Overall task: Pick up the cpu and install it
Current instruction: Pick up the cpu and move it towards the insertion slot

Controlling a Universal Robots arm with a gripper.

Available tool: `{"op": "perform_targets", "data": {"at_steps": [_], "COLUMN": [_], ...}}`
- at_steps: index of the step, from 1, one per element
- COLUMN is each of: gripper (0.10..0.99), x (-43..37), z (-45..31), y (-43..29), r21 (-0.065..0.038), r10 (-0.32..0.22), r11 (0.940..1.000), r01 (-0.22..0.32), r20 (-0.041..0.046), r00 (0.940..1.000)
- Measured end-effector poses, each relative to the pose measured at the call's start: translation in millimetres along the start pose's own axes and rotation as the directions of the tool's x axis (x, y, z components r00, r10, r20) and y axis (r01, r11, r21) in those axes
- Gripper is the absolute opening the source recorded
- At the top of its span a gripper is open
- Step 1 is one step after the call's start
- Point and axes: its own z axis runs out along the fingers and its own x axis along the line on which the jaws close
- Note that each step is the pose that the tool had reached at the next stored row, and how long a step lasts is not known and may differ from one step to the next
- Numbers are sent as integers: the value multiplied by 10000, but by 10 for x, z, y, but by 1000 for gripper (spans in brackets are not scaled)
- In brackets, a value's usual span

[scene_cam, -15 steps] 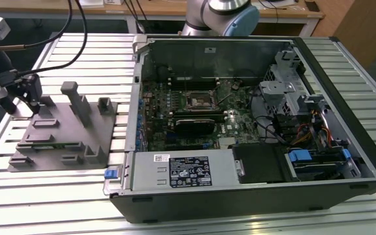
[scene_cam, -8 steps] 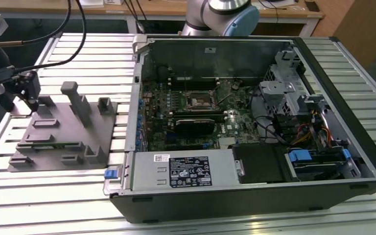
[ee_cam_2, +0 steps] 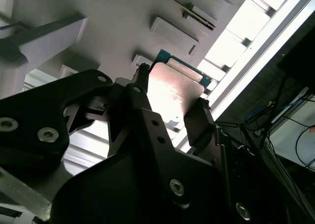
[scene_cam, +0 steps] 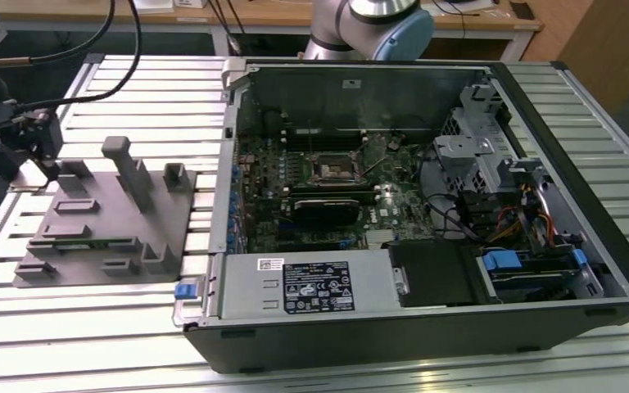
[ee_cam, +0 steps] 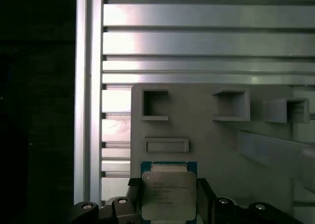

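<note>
The cpu (ee_cam: 167, 197) is a flat square chip with a pale metal top and a green-blue rim. It sits between my black fingers (ee_cam: 134, 197), which press its two opposite edges. In the second wrist view the cpu (ee_cam_2: 173, 93) shows tilted between the same fingers (ee_cam_2: 197, 125), with the grey fixture block (ee_cam_2: 123, 22) beyond it. My gripper (scene_cam: 47, 168) hangs at the exterior view's far left, over the far left corner of the fixture block (scene_cam: 96, 221). The black square socket (scene_cam: 337, 170) on the motherboard lies inside the open computer case (scene_cam: 576, 155), well to the exterior view's right.
The fixture block (ee_cam: 206, 130) has raised posts and rectangular pockets. All stands on a table of aluminium slats (scene_cam: 74, 327). Inside the case are a power supply (scene_cam: 309, 282), a drive cage (scene_cam: 473, 147) and loose cables. Black cables (scene_cam: 107, 41) run over the table's far left.
</note>
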Motion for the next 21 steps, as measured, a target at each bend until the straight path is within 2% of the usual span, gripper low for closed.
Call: {"op": "perform_targets", "data": {"at_steps": [8, 21], "gripper": [537, 537], "x": [0, -1], "z": [-157, -318], "y": [4, 10], "r21": [-1, -1], "r10": [0, 0], "r11": [10000, 10000], "r01": [0, 0], "r20": [0, 1], "r00": [10000, 10000]}}
